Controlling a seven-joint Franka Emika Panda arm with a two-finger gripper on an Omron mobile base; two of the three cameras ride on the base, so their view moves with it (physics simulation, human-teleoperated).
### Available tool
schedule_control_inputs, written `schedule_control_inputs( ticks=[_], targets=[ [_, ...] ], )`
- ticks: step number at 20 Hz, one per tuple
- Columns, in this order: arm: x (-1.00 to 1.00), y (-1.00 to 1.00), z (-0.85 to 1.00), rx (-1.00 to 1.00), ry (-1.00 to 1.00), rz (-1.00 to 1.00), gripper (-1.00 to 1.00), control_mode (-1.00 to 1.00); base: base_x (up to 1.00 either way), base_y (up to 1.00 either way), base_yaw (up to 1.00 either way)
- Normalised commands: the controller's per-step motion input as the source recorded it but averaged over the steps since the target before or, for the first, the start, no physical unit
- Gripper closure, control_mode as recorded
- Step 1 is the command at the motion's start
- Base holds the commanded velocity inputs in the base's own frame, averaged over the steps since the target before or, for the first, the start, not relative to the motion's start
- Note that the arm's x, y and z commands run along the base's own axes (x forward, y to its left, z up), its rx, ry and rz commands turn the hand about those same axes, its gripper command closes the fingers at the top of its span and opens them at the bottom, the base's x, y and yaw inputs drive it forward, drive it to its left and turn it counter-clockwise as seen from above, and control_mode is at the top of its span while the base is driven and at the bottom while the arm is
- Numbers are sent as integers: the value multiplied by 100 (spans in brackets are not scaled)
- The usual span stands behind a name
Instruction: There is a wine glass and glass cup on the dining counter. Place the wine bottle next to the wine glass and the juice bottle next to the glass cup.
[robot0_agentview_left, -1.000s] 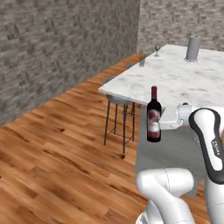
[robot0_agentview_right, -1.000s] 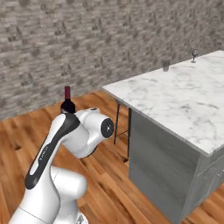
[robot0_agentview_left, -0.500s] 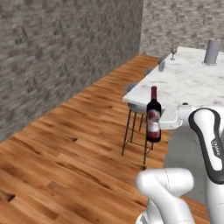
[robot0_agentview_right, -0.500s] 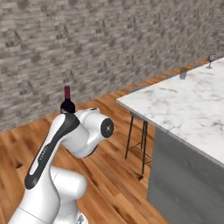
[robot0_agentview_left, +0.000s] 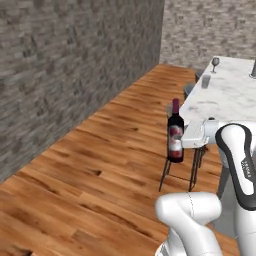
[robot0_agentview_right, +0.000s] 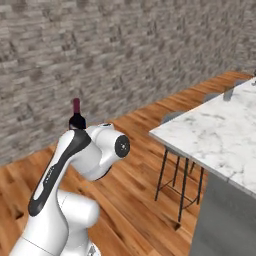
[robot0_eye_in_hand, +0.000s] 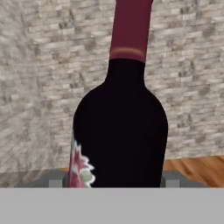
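Note:
The wine bottle, dark with a red cap and pale reddish label, hangs upright over the wood floor, left of the dining counter. My gripper is shut on its body. In the hand view the wine bottle stands between the fingertips. From the right base, the wine bottle's neck pokes up behind my arm. The wine glass stands far back on the counter, the glass cup nearer, by the left edge. The glass cup and the dining counter also appear from the right. The juice bottle is out of view.
A stool with thin dark legs stands under the counter's near corner, close behind the bottle; the same stool appears from the right base. A taller grey object is cut by the right edge. A brick wall runs along the left, with wood floor between.
The whole picture has shifted as the base drives: the counter has slid to the right in both base views. The bottle stays in my gripper in the same pose.

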Motion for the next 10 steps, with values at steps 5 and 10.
schedule_control_inputs(
  ticks=[5,10],
  targets=[
    [0,0,0,0,0,0,100,100,81,41,-20],
    [0,0,0,0,0,0,100,100,78,40,-25]
  ],
)
